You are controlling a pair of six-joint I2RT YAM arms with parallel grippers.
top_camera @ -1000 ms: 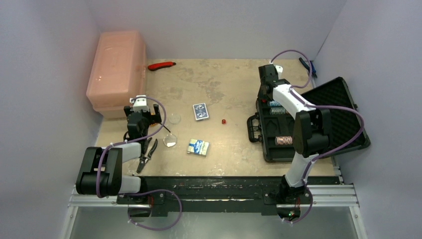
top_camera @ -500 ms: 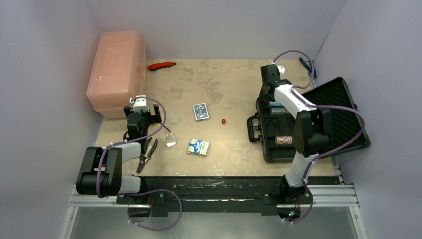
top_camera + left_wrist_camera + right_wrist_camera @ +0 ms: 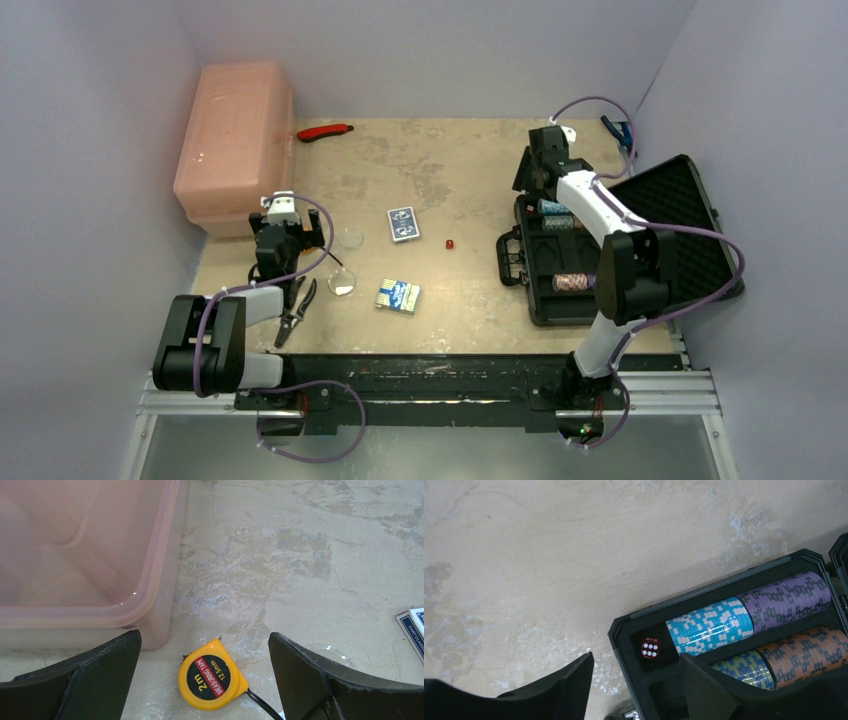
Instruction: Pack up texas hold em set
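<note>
The black hard-plastic briefcase [image 3: 685,215] is laid open; a tiny red die [image 3: 650,647] is seated beside its blue chip row [image 3: 709,627].

Both arms share one build: blocky matt-black joint housings joined by smooth white link shells. The left arm [image 3: 205,340] has a large black shoulder block, a white forearm shell and a small white cap at its wrist. The right arm [image 3: 625,268] has a long curved white shell between black housings. A lilac cable [image 3: 705,232] loops loosely along each arm, and more lilac cable curls below the bases. In the wrist views the jaws are thick matt-black wedges with bevelled edges. The bases are fixed to a black plate [image 3: 450,378] on a silver rail [image 3: 700,405].
</note>
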